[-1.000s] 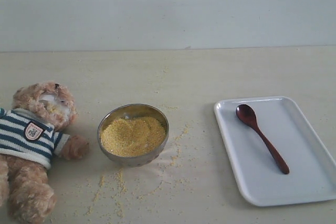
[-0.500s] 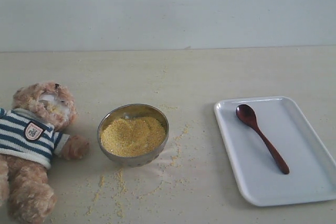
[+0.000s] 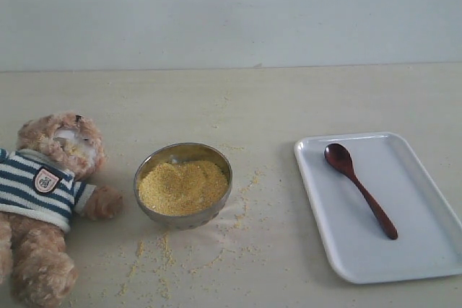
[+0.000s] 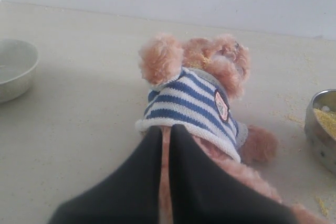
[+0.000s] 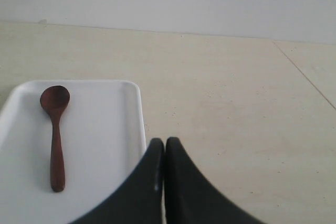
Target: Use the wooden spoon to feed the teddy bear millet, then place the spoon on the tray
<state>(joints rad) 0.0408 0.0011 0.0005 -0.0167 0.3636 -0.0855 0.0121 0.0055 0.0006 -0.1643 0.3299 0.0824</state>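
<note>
A broad pale beige worktop [image 3: 289, 99] carries everything and runs back to a plain light wall. The large white rectangular plastic tray [image 3: 426, 250], with rounded corners and a low raised rim, lies at the right of the exterior view, toward the worktop's near edge. The light-brown fluffy teddy bear [image 3: 43, 192] in a navy-and-white striped shirt with a small chest badge lies on its back at the left of the exterior view, head pointing toward the far edge and yellow grains stuck around its pale muzzle. Neither arm appears in the exterior view. The left tool [image 4: 165, 145], black and tapered, is pressed together and holds nothing; its wrist view looks down past it onto the bear's lower body and shirt hem, with fur showing through the thin slit between the fingers. The right tool [image 5: 165, 145] is likewise pressed together and empty, over bare worktop just beside the tray's rim. A small round steel bowl [image 3: 184, 214] stands about midway between bear and tray, nearer the front edge. It is filled with fine yellow millet [image 3: 182, 187]. The small dark reddish-brown wooden spoon [image 3: 359, 188] lies flat inside the tray, oval bowl toward the far edge, slim handle angled toward the tray's near right corner. Loose millet grains [image 3: 162, 250] are scattered on the worktop around the steel bowl, mostly before it.
</note>
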